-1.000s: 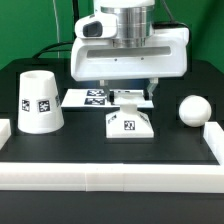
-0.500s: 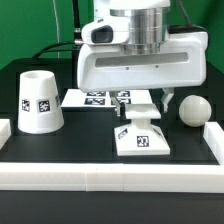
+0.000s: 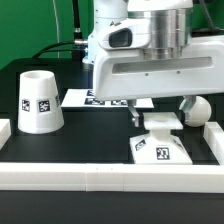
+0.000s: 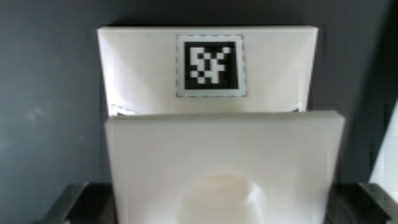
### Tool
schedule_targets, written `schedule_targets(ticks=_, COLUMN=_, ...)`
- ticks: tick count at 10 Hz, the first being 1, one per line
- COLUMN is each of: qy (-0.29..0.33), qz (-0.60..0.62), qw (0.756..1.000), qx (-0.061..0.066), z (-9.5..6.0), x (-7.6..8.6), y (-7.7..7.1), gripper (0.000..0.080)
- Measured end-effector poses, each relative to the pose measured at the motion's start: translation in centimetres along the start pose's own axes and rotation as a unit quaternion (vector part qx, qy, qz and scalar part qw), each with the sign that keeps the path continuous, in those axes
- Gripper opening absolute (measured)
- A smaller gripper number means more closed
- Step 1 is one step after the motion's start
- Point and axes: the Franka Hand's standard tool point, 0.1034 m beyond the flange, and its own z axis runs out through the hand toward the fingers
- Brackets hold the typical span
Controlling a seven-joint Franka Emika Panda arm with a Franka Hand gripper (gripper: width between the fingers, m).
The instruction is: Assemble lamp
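Observation:
The white lamp base (image 3: 162, 148), low and sloped with a square tag on its front, sits on the black table at the exterior view's right. My gripper (image 3: 158, 114) is down over it, a finger on each side, shut on the base. In the wrist view the base (image 4: 214, 130) fills the picture with its tag on top, and my gripper (image 4: 217, 205) shows dark fingers (image 4: 75, 203) against both of its sides. The ball-shaped bulb (image 3: 199, 110) lies just behind the base at the right, partly hidden by my hand. The tapered shade (image 3: 38, 100) stands mouth-down at the left.
The marker board (image 3: 78, 98) lies flat behind the middle, partly hidden by my hand. A long white rail (image 3: 100, 180) runs along the front, with short rail ends at the left (image 3: 4, 130) and the right (image 3: 214, 140).
My gripper and the lamp base have moved together toward the exterior view's right and the front rail. The base now lies close to the bulb. The shade and bulb have not moved.

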Motion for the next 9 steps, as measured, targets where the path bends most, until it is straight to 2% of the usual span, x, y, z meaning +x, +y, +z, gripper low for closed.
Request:
schedule_targets(ticks=2, qy=0.009, qz=0.011, qw=1.000, qx=0.003, z=0.2, x=1.6, y=-1.8, gripper=0.0535)
schedule_targets(ticks=4, qy=0.014, qz=0.012, qw=1.000, qx=0.004, z=0.3, x=2.5, y=-2.9, gripper=0.0535)
schedule_targets(ticks=5, qy=0.013, qz=0.011, qw=1.000, qx=0.005, z=0.4, x=3.0, y=-3.2, gripper=0.0535)
schedule_targets(ticks=9, qy=0.010, qz=0.010, qw=1.000, qx=0.005, z=0.4, x=2.9, y=-3.2, gripper=0.0537)
